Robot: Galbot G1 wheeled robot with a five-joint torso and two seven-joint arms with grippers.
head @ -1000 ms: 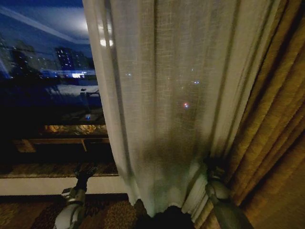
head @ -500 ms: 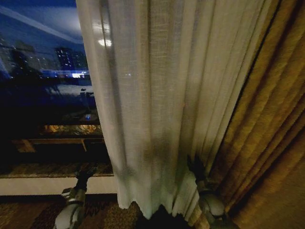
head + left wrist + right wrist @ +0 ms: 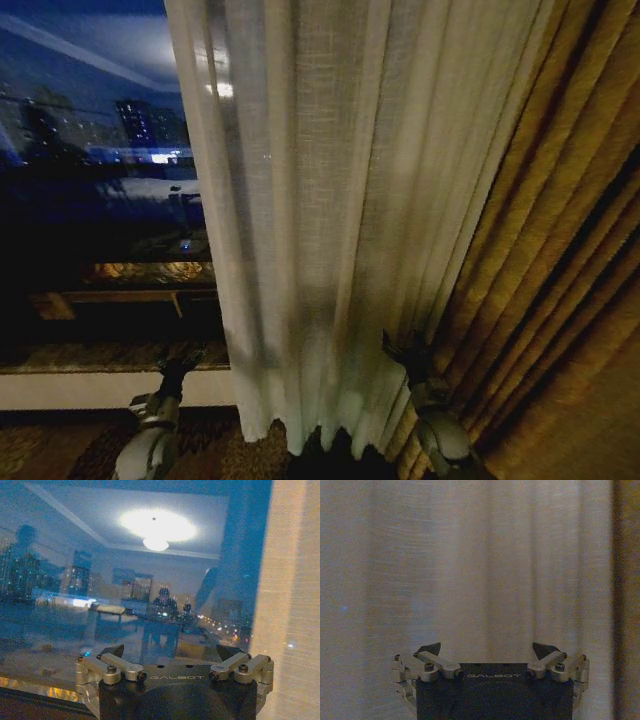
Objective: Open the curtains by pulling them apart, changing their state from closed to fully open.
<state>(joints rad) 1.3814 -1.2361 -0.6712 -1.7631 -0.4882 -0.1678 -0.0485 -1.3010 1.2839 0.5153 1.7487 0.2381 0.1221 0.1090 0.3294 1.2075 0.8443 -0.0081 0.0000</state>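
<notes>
The curtains hang in the centre of the head view, a sheer cream panel bunched into tighter pleats than a second ago, when the fabric spread flatter and wider toward the right; its left edge sits at much the same place against the dark window. The golden-brown drape now covers more of the right side. The right end effector has shifted left and slightly lower, raised at the seam between sheer panel and drape, arm angled up from below; in the right wrist view its fingers stand apart, facing the fabric. The left end effector stays low before the window, fingers apart.
</notes>
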